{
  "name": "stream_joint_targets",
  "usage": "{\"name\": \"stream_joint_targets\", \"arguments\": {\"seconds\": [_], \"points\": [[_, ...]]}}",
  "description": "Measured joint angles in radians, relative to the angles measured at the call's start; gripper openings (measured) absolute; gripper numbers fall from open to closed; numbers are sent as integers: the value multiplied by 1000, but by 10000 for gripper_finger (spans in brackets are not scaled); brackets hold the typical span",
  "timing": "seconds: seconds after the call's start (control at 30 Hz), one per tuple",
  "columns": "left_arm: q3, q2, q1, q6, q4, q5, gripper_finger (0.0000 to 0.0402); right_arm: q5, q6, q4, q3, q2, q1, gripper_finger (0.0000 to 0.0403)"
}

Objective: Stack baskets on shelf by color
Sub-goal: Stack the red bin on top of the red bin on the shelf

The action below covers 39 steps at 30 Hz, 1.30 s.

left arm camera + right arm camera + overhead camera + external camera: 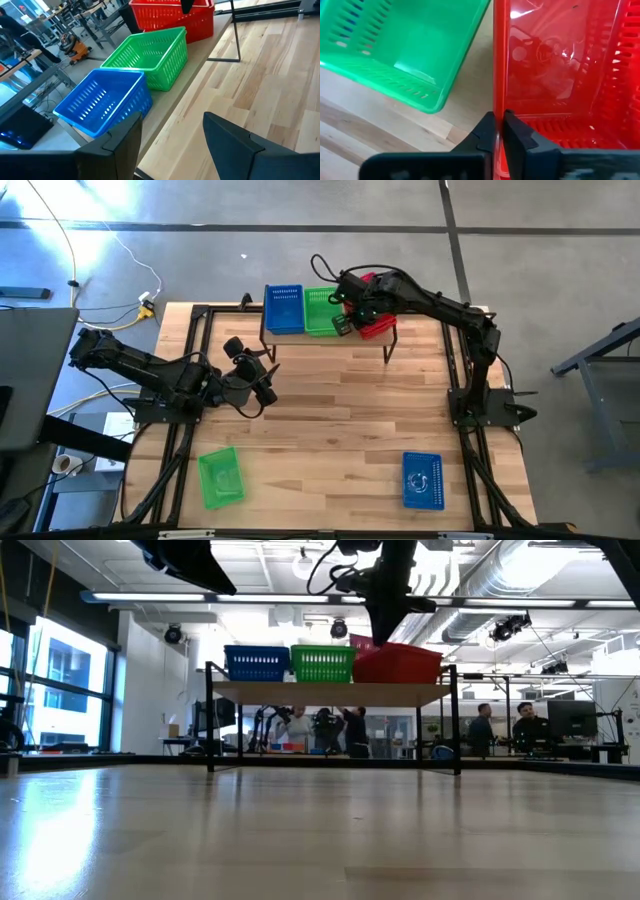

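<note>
From above, you see the right gripper (350, 308) at the red basket (378, 326) on the shelf (392, 332), beside the green basket (320, 311) and blue basket (284, 309). A second green basket (220, 476) and a second blue basket (422, 479) lie near the table's front edge. The left gripper (262, 377) waits over the table, fingers apart. In your right wrist view, the fingers (485, 131) pinch the red basket's wall (499, 75).

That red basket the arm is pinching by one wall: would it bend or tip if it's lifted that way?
The red basket looks like thin slotted plastic, so probably light, and its wall may flex. The right gripper pinches only one wall, so it would likely hang tilted. It already sits crooked on the shelf.
</note>
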Motion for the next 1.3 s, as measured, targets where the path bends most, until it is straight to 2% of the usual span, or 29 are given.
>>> {"name": "stream_joint_targets", "arguments": {"seconds": [0.53,1.3], "points": [[0,0,0,0,-13,0,200,30,1,37,0,0,1,3],[1,0,0,0,-14,19,200,147,-7,39,0,-56,9,0]]}}
